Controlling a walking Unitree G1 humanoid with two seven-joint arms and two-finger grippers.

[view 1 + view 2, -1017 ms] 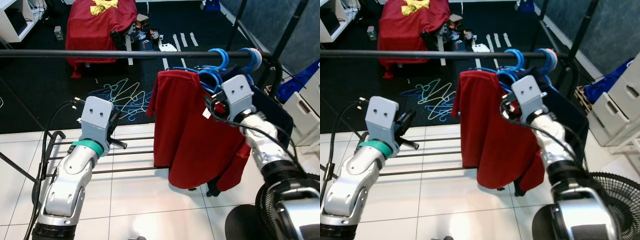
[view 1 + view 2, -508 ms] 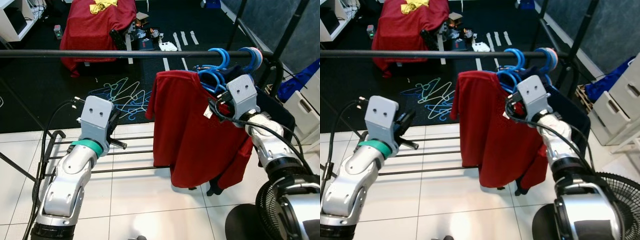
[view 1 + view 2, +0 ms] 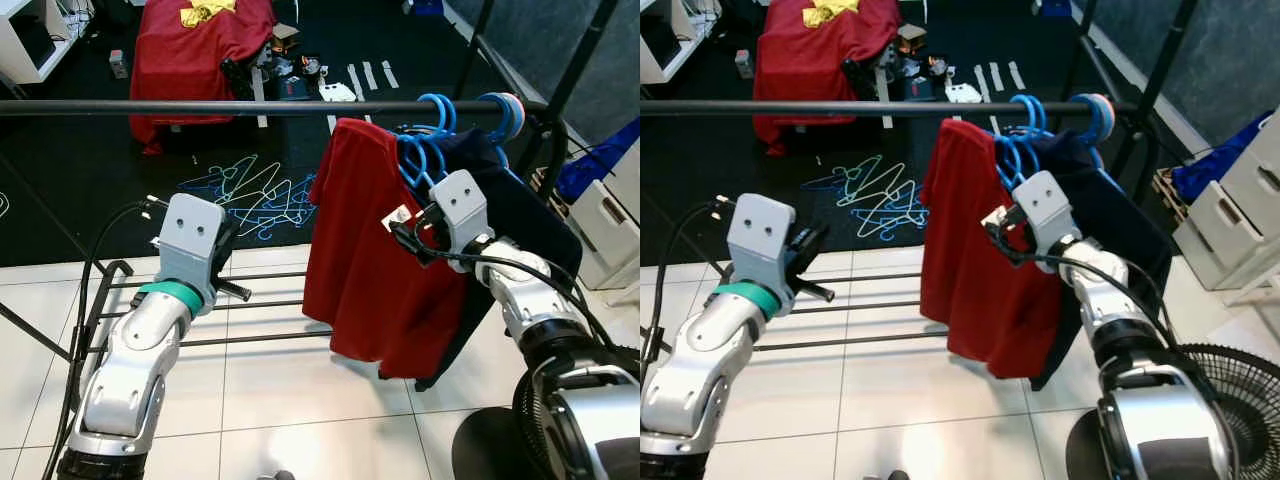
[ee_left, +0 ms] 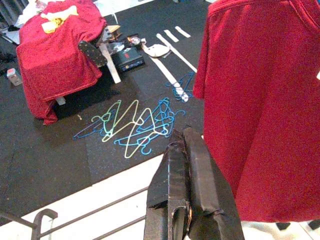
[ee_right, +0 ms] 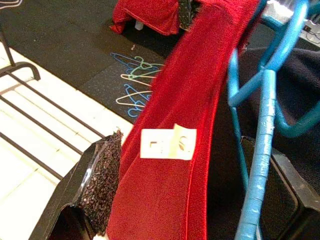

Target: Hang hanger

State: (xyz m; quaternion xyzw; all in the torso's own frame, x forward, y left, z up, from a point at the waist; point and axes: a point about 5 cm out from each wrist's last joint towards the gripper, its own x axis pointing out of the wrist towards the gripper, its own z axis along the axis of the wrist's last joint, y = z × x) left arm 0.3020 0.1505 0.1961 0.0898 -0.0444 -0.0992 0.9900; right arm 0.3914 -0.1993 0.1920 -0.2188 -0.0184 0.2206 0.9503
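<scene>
A red shirt (image 3: 365, 250) hangs on a blue hanger (image 5: 257, 165) under the black rail (image 3: 200, 107). The hanger's hook sits among other blue hooks (image 3: 438, 112) at the rail's right end. My right gripper (image 3: 402, 232) is open at the shirt's collar. In the right wrist view its fingers (image 5: 97, 185) stand on either side of the red collar and the hanger's blue stem, not closed on them. My left gripper (image 3: 232, 270) is shut and holds nothing, left of the shirt and below the rail; in the left wrist view its fingertips (image 4: 182, 142) are pressed together.
A dark navy garment (image 3: 520, 215) hangs behind the red shirt. Several loose hangers (image 3: 250, 200) lie on the dark mat. A red-draped table (image 3: 200, 50) stands far back. The rack's low bars (image 3: 270, 305) cross the tiles. A black fan (image 3: 500, 450) and white drawers (image 3: 615, 215) stand on the right.
The right gripper has moved down a little, and the red shirt's shoulder now shows closer to the rail. The left arm has stayed put.
</scene>
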